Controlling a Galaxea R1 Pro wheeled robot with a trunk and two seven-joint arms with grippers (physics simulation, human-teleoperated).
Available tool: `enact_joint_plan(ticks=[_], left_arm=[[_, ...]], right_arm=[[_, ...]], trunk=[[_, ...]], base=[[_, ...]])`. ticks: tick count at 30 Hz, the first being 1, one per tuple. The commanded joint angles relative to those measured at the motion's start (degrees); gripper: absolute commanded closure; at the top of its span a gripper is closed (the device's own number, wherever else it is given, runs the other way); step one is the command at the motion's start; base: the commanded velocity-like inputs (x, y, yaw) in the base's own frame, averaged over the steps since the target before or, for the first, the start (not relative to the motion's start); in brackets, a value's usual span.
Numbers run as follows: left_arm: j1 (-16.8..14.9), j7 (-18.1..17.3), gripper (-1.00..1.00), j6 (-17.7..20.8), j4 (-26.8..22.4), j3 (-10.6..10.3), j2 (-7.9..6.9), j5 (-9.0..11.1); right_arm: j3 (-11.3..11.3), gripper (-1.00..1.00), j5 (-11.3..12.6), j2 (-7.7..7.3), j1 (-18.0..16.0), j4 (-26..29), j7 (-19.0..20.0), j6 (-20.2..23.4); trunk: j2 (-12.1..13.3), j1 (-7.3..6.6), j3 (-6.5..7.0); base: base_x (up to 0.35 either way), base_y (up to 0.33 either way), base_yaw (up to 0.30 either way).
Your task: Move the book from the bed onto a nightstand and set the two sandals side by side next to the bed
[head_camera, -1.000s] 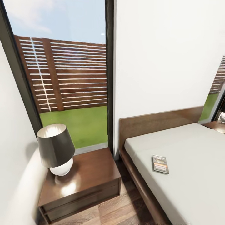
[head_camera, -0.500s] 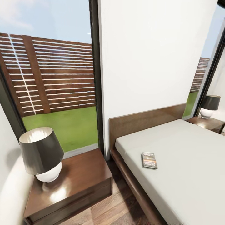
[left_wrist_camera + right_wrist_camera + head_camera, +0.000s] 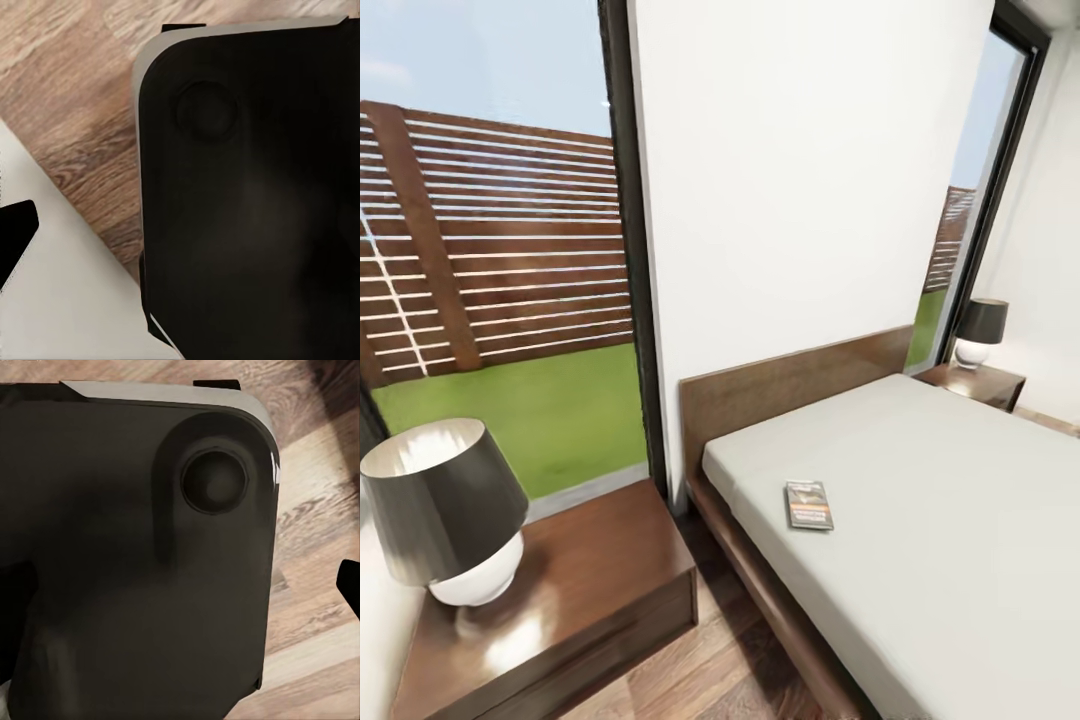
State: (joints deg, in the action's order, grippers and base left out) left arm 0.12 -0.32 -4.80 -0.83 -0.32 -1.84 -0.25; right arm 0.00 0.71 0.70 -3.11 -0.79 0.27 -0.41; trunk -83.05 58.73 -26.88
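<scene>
0 steps done, by look of it: book [image 3: 809, 504] on bed [image 3: 960, 500] mattress, near nightstand [image 3: 595, 570] with lamp [image 3: 445, 520] alongside. Sandals unplaced. Gripper states: cannot tell.

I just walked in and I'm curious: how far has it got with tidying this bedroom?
Nothing looks done yet. The book lies flat on the bed, near the edge facing the nearer nightstand, whose top holds a lamp with free room beside it. Nothing is in hand: the head view looks over the bed with no arm reaching in. Left to do: book onto a nightstand, then the sandals, which I can't check from here.
</scene>
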Motion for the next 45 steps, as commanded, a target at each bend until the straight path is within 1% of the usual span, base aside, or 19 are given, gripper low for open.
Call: enact_joint_plan(ticks=[1,13,31,45], left_arm=[[0.0,0.0,-1.0,-0.1,0.0,0.0,-0.01,0.0],[0.0,0.0,-1.0,-0.1,0.0,0.0,-0.01,-0.1],[0.0,0.0,-1.0,-0.1,0.0,0.0,-0.09,-0.1],[0.0,0.0,-1.0,-0.1,0.0,0.0,-0.4,-0.1]], right_arm=[[0.0,-1.0,0.1,0.01,-0.1,-0.1,0.0,0.0],[0.0,-1.0,0.1,0.01,-0.1,-0.1,0.0,0.0],[0.3,-1.0,-0.3,0.01,-0.1,0.0,0.1,-0.1],[0.3,-1.0,-0.3,0.01,-0.1,0.0,0.2,-0.1]], trunk=[[0.0,0.0,-0.05],[0.0,0.0,-0.05],[0.0,0.0,-0.05],[0.0,0.0,-0.05]], base=[[0.037,0.0,-0.171],[0.072,0.0,-0.107],[0.116,0.005,-0.008],[0.144,0.09,0.0]])
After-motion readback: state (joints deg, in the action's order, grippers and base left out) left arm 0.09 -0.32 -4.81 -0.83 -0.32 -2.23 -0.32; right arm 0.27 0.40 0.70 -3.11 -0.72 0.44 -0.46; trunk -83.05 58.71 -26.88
